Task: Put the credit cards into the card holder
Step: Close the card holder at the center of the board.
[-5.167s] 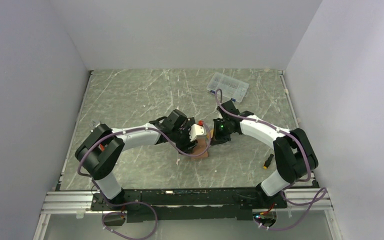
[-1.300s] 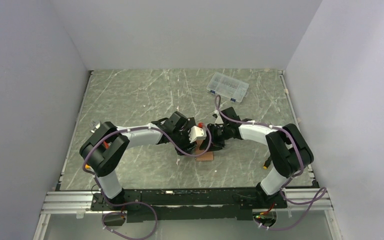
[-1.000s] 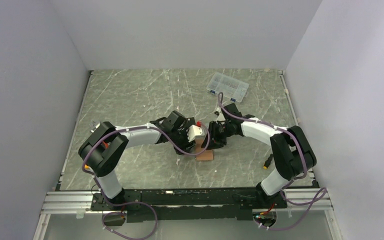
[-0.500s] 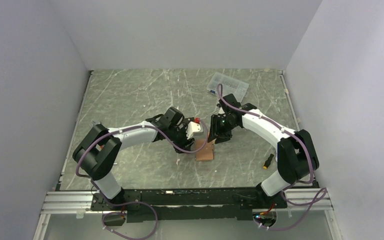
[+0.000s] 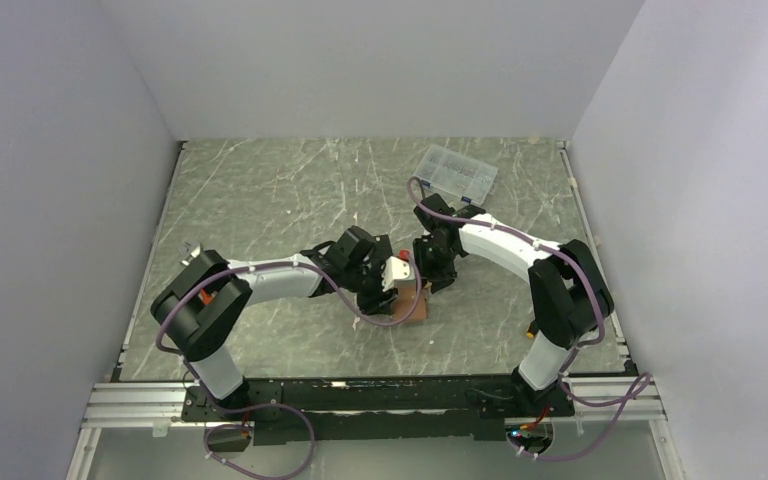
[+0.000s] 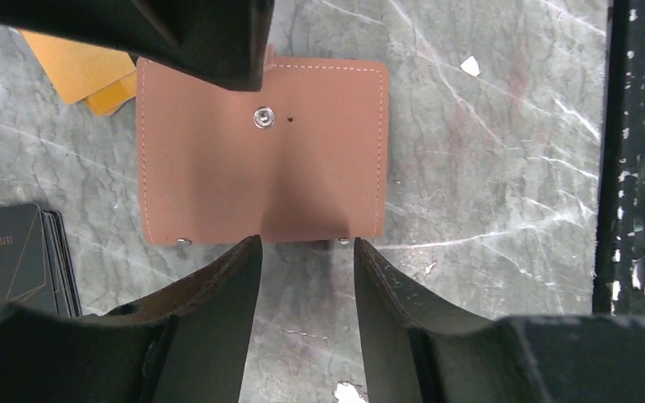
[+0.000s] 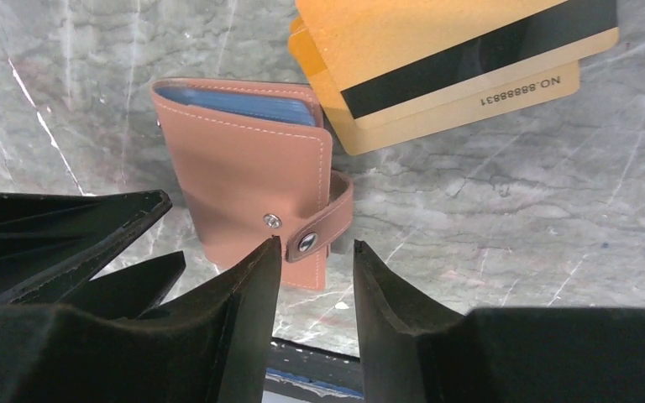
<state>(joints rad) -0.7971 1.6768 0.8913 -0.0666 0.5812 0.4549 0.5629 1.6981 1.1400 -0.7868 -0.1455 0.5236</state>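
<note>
The tan-brown card holder lies folded on the table, snap stud up. In the right wrist view the card holder shows blue-grey pockets at its far edge, and its strap hangs loose. Orange-gold credit cards with a black stripe lie stacked beside it; they also show in the left wrist view. The silver-grey card is out of view. My left gripper is open and empty, just off the holder's near edge. My right gripper is open, with the strap snap between its tips. In the top view the holder lies between both grippers.
A small stack of black rectangles lies behind the holder. A clear compartment box sits at the back right. A small yellow-black object lies by the right arm's base. The two arms' heads are close together.
Over the last second the right gripper has lifted, then swung back down over the holder's strap side. The left gripper has shifted a little nearer the holder. The holder stays on the table.
</note>
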